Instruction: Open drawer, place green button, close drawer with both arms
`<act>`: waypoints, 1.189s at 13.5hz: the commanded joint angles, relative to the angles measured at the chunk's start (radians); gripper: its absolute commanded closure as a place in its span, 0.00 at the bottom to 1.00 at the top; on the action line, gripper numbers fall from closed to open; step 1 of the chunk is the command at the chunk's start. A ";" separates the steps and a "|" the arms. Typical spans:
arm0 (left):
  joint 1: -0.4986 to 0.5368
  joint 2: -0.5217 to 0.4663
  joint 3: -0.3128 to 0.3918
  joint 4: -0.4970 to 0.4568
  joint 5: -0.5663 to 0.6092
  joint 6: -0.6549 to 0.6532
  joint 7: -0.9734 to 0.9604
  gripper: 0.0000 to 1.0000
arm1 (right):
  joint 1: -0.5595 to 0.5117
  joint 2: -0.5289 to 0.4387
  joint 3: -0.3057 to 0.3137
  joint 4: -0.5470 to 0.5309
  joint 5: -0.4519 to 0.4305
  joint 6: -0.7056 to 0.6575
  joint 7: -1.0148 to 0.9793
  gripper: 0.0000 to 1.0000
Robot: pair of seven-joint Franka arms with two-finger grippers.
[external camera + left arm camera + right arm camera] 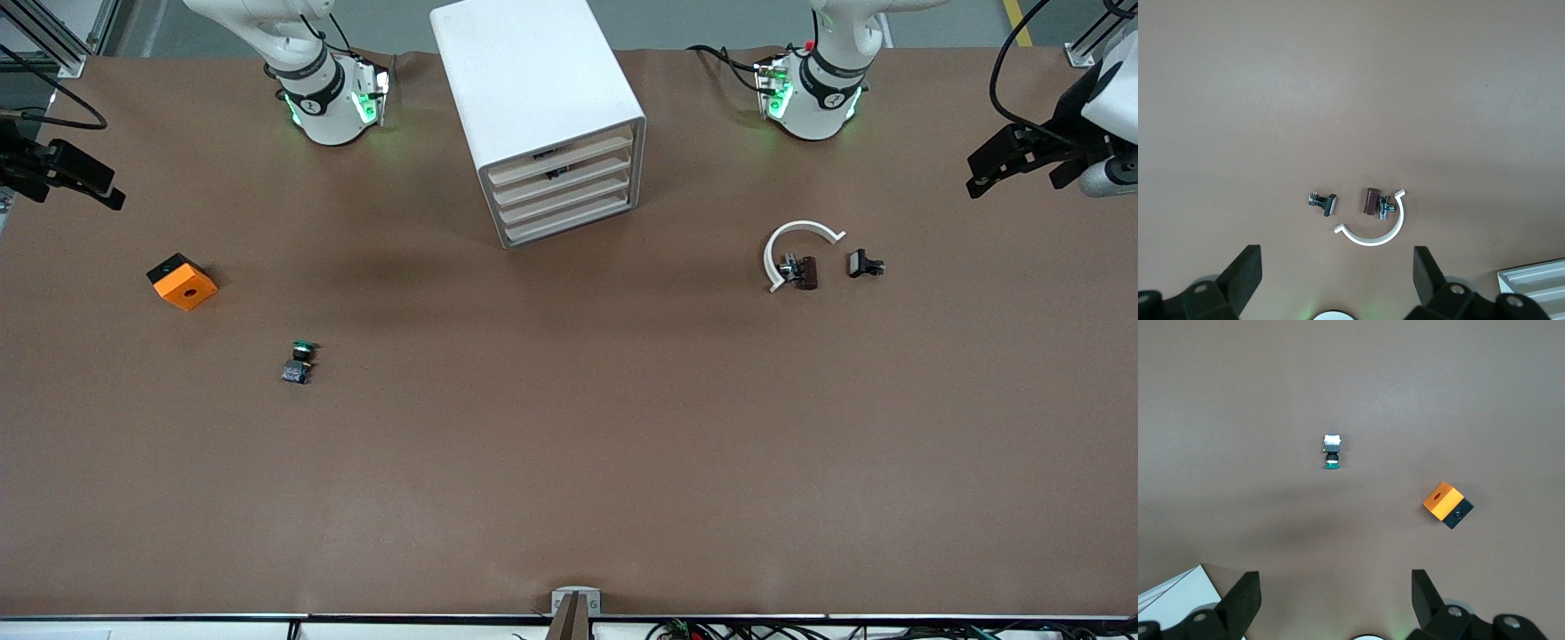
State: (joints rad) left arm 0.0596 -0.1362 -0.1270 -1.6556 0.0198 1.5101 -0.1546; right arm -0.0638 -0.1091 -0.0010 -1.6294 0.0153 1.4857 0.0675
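Note:
The white cabinet point(533, 84) stands at the table's middle near the arms' bases. Its four alike tray drawers point(564, 191) are all pushed in. The button point(300, 360), with green cap, black body and blue base, lies on the brown table toward the right arm's end; it also shows in the right wrist view point(1331, 451). My right gripper point(102, 187) is open and empty, high over that end of the table point(1335, 590). My left gripper point(982, 175) is open and empty, high over the left arm's end point(1337, 267).
An orange cube point(182, 281) with a dark hole lies near the button, toward the right arm's end. A white C-shaped ring point(794, 233), a brown piece point(806, 272) and a small black clip point(864, 264) lie toward the left arm's end.

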 commanded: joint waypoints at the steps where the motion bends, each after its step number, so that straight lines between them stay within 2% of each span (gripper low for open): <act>1: 0.003 0.021 -0.003 0.030 0.019 -0.024 0.004 0.00 | -0.001 0.022 0.002 0.031 -0.012 -0.009 -0.009 0.00; 2: 0.003 0.029 -0.003 0.039 0.019 -0.024 -0.003 0.00 | -0.001 0.022 0.002 0.031 -0.012 -0.009 -0.009 0.00; 5: 0.003 0.134 -0.003 0.109 0.019 -0.024 -0.010 0.00 | -0.001 0.022 0.002 0.031 -0.012 -0.009 -0.009 0.00; 9: -0.009 0.300 -0.006 0.105 0.000 0.007 -0.075 0.00 | -0.001 0.023 0.002 0.031 -0.012 -0.009 -0.009 0.00; 12: -0.030 0.440 -0.016 0.102 0.000 0.088 -0.173 0.00 | 0.001 0.023 0.002 0.031 -0.012 -0.013 -0.009 0.00; 16: -0.127 0.601 -0.017 0.102 -0.038 0.180 -0.454 0.00 | 0.002 0.034 0.002 0.029 -0.012 -0.018 -0.009 0.00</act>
State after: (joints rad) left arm -0.0210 0.3979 -0.1425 -1.5895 0.0072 1.6720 -0.4892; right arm -0.0636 -0.0899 -0.0004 -1.6201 0.0153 1.4791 0.0675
